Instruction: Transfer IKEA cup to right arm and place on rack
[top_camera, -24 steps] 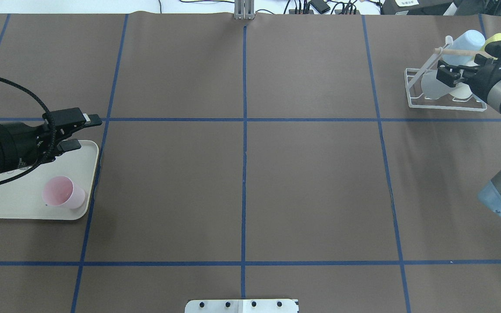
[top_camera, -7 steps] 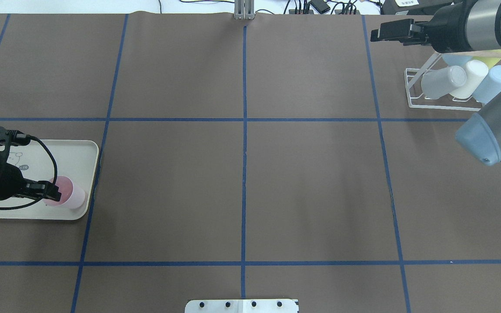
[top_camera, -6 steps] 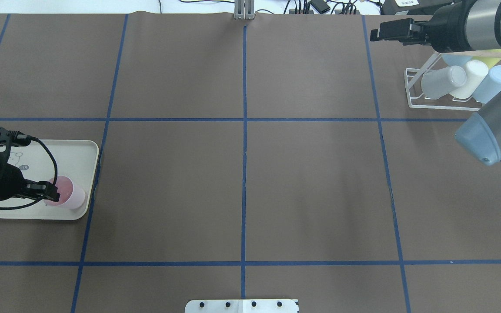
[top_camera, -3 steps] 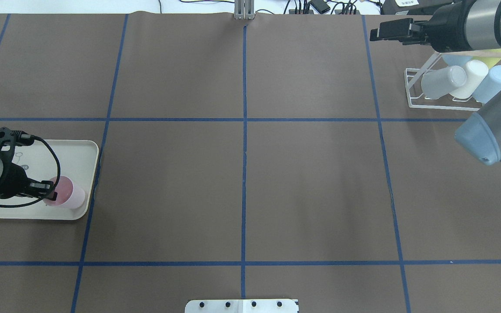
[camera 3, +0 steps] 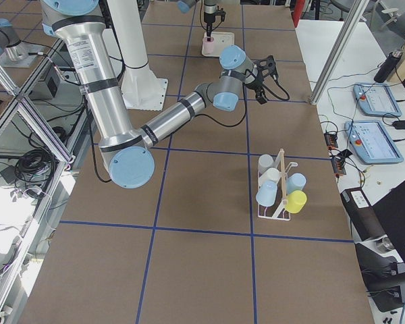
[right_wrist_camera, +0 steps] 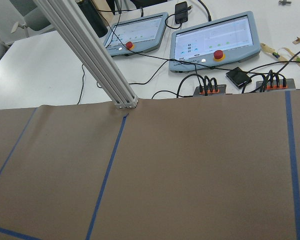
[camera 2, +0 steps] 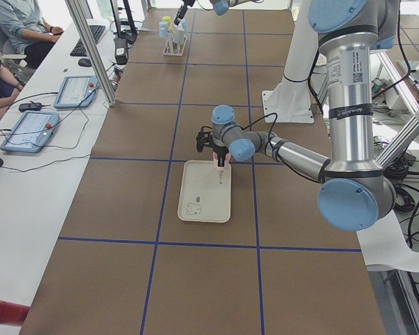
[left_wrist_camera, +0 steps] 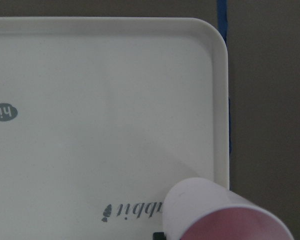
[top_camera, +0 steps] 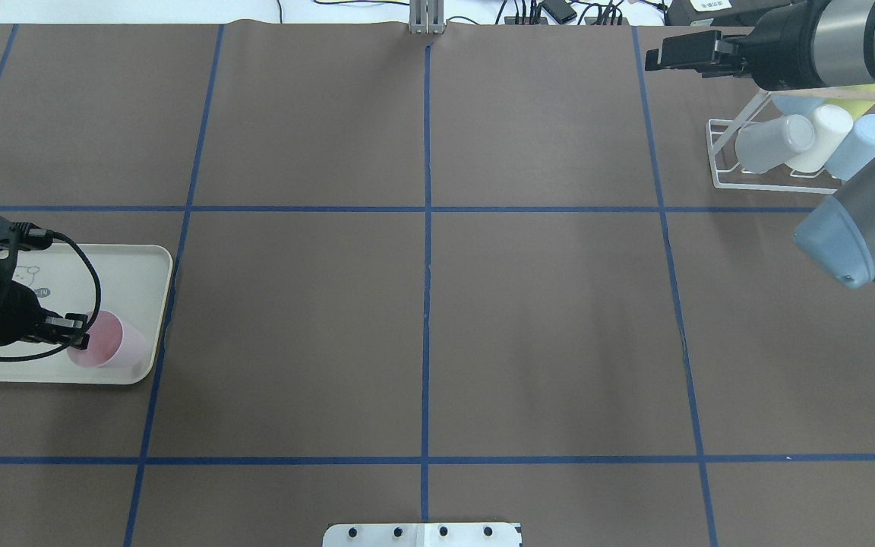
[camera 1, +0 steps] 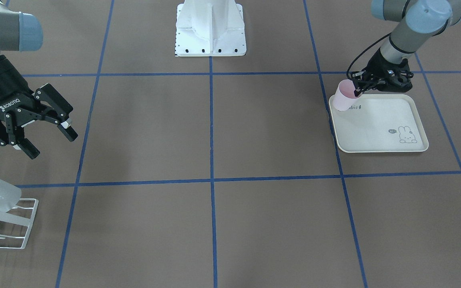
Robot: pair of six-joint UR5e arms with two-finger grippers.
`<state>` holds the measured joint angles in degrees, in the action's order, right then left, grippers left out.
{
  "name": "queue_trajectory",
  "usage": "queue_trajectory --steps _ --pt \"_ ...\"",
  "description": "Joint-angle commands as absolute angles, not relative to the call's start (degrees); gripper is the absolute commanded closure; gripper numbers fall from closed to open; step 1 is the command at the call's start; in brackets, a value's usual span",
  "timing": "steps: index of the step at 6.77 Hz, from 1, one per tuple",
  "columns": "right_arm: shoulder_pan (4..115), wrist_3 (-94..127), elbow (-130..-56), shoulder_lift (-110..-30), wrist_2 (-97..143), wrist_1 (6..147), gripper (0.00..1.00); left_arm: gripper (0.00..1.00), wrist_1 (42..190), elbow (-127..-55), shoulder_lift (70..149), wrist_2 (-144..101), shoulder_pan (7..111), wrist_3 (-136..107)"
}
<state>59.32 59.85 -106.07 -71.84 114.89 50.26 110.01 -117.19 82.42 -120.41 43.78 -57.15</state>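
The pink IKEA cup (top_camera: 112, 349) stands tilted at the near right corner of the cream tray (top_camera: 134, 262), also seen as cup (camera 1: 341, 97) and cup (left_wrist_camera: 225, 215). My left gripper (top_camera: 77, 339) is shut on its rim, one finger inside the mouth; the same gripper (camera 1: 357, 88) shows from the front. The right arm's gripper (camera 1: 51, 144) hangs open and empty above the table, beside the rack (top_camera: 720, 156), and appears edge-on as gripper (top_camera: 654, 59). The white wire rack (camera 3: 278, 199) holds several cups.
The tray (camera 1: 378, 128) has a rabbit print and is otherwise bare but for the cup. The rack (camera 1: 14, 224) holds translucent, white, blue and yellow cups under a wooden dowel. Blue tape lines grid the brown table. Operator screens and cables lie beyond the far edge.
My left gripper came down from above the tray onto the cup's rim, then drew slightly left, shifting the cup with it. The right arm lifted away from the rack and stays still.
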Motion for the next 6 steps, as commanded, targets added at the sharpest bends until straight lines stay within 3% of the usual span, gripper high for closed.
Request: queue_trajectory --steps 1,6 --pt "59.33 60.11 -106.00 -71.54 115.48 50.10 0.00 1.00 94.53 -124.52 87.76 -119.97 50.76 -57.48" --pt "53.36 82.92 -104.60 -61.11 112.96 49.66 0.00 1.00 95.87 -118.22 109.49 -111.91 54.06 -91.14"
